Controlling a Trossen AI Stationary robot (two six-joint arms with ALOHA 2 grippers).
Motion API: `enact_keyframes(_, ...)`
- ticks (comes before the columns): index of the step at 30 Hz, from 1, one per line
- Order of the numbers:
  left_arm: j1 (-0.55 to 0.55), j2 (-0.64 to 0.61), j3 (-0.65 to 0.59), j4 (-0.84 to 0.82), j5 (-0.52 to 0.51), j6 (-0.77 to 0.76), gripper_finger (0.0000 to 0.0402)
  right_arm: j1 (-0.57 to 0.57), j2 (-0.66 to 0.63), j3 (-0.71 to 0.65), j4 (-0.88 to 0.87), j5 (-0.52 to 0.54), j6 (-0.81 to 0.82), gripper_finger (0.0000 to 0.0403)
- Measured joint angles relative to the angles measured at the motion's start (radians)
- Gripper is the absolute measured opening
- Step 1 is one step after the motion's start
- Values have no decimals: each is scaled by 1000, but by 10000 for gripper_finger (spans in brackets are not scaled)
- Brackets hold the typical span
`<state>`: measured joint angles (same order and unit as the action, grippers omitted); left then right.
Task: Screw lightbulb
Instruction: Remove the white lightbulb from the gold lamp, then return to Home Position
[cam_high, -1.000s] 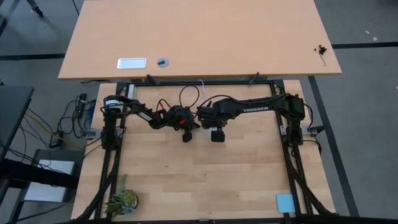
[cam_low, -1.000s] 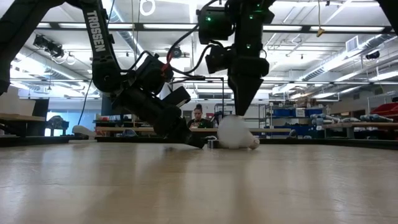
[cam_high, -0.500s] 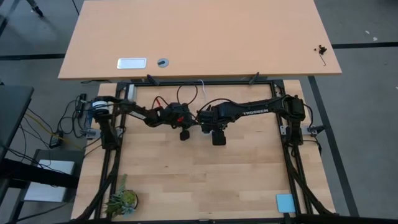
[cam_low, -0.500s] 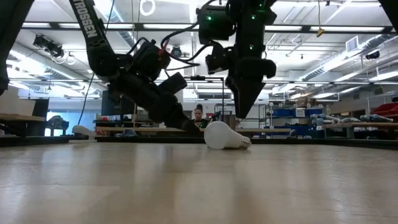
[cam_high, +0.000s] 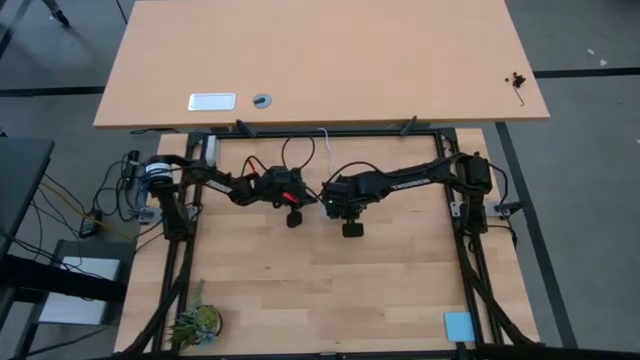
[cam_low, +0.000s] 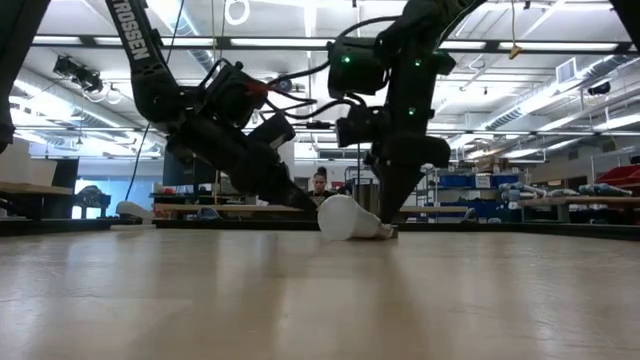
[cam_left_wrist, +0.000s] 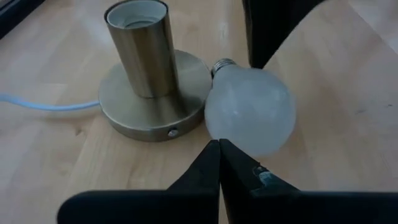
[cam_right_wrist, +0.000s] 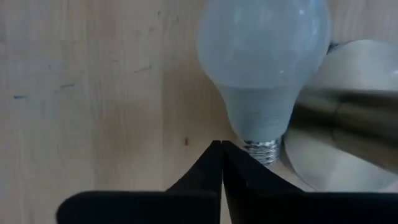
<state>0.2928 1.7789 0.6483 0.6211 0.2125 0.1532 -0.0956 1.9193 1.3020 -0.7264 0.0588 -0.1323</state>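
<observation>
Tools: left (cam_left_wrist: 219, 149), right (cam_right_wrist: 222, 149) pinched closed, empty | surface: wooden table (cam_high: 380, 280) | room: workshop shelving.

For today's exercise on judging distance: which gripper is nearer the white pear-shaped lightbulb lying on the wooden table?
Right. The right gripper, shut, has its tips at the white pear-shaped lightbulb's screw end. The left gripper, also shut, points at the round end, slightly farther off.

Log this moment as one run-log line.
lightbulb: lying beside socket, unscrewed | left gripper: shut, empty | right gripper: shut, empty
</observation>
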Motion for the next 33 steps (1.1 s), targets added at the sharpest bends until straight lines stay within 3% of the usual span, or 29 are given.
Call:
enact_keyframes(9,2,-149,-24,-66,-25,24,10,0,-141,-30,35,1,-62,10)
enact_keyframes(21,8,-428,-151,-61,-31,9,10,-50,-453,-342,421,-36,-132,5)
enact_keyframes(33,8,-446,-156,-56,-35,-8,9,-87,-659,-556,593,-40,-98,5)
